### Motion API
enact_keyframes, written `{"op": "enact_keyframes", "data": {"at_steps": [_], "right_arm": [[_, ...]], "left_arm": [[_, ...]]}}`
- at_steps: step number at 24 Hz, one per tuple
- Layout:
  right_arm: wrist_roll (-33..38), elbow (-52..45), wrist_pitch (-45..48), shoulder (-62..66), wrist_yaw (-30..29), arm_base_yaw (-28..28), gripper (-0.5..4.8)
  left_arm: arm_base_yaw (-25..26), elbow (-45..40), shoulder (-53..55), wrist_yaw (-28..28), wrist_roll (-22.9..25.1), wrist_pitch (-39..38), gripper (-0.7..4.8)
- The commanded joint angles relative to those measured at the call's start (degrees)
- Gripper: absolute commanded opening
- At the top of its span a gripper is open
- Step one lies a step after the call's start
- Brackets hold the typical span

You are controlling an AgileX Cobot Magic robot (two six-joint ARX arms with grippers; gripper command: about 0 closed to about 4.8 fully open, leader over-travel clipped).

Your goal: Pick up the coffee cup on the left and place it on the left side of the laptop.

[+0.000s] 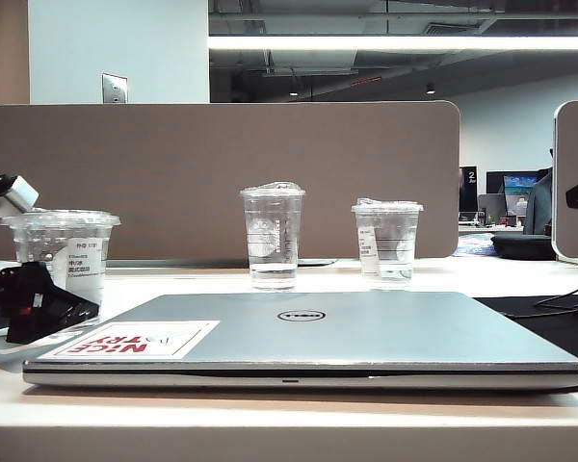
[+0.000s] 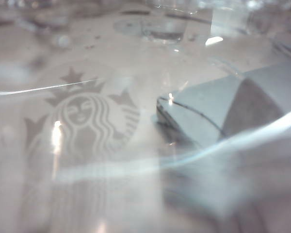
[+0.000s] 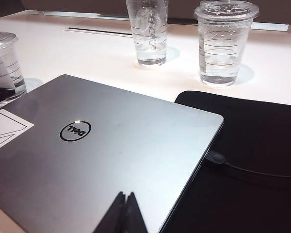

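Cup (image 1: 65, 252) on table at far left, just left of laptop (image 1: 308, 337), near its sticker corner; also seen in right wrist view (image 3: 4, 60). Clear thin plastic, flat lid, white label: light, slick, walls flex and dent under squeeze. Contents not clear from here; if liquid inside, heavier and prone to slosh. Best hold: mid wall below lid rim, pads square on opposite sides, moderate force, kept upright.

Left gripper (image 1: 34, 294) low at left edge, right against cup; left wrist view filled with blurred clear wall and mermaid logo (image 2: 82, 119), so cup sits close in front of camera. Jaws appear wide; fingers not resolvable, contact on wall can't be confirmed.

Right gripper (image 3: 124, 213) parked over near edge of laptop, fingers pressed together, holding nothing.

Taller cup (image 1: 272, 236) and other short cup (image 1: 386, 241) stand farther back, well apart from target
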Motion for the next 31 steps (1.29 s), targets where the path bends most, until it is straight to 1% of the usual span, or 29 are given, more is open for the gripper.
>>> {"op": "enact_keyframes", "data": {"at_steps": [1, 8, 10, 12, 13, 15, 16, 18, 19, 25, 31], "right_arm": [[0.0, -0.2, 1.0, 0.0, 0.0, 0.1, -0.05], [0.0, -0.2, 1.0, 0.0, 0.0, 0.1, -0.05], [0.0, -0.2, 1.0, 0.0, 0.0, 0.1, -0.05], [0.0, -0.2, 1.0, 0.0, 0.0, 0.1, -0.05], [0.0, -0.2, 1.0, 0.0, 0.0, 0.1, -0.05], [0.0, -0.2, 1.0, 0.0, 0.0, 0.1, -0.05], [0.0, -0.2, 1.0, 0.0, 0.0, 0.1, -0.05], [0.0, -0.2, 1.0, 0.0, 0.0, 0.1, -0.05], [0.0, -0.2, 1.0, 0.0, 0.0, 0.1, -0.05], [0.0, -0.2, 1.0, 0.0, 0.1, 0.1, -0.05], [0.0, -0.2, 1.0, -0.3, 0.1, 0.1, -0.05]], "left_arm": [[0.0, 0.0, 0.4, -0.6, 0.0, -2.0, 3.41], [0.0, 0.0, 0.3, -0.7, 0.0, -3.7, 3.42], [0.0, 0.0, 0.4, -0.8, 0.0, -4.0, 3.51], [0.0, 0.0, 0.4, -0.8, 0.0, -4.1, 3.83], [0.0, 0.0, 0.3, -1.6, 0.0, -4.1, 4.13], [0.0, 0.0, 0.3, -1.8, 0.0, -4.1, 4.22], [0.2, 0.0, 0.3, -1.8, 0.0, -4.0, 4.38], [0.4, -0.1, 0.3, -1.7, -0.1, -4.0, 4.42], [0.4, -0.2, 0.3, -1.6, -0.1, -3.6, 4.76], [0.4, -1.8, 0.2, -1.6, -0.1, 1.8, 4.79], [0.4, -3.6, 0.1, -1.6, -0.1, 1.9, 4.79]]}}
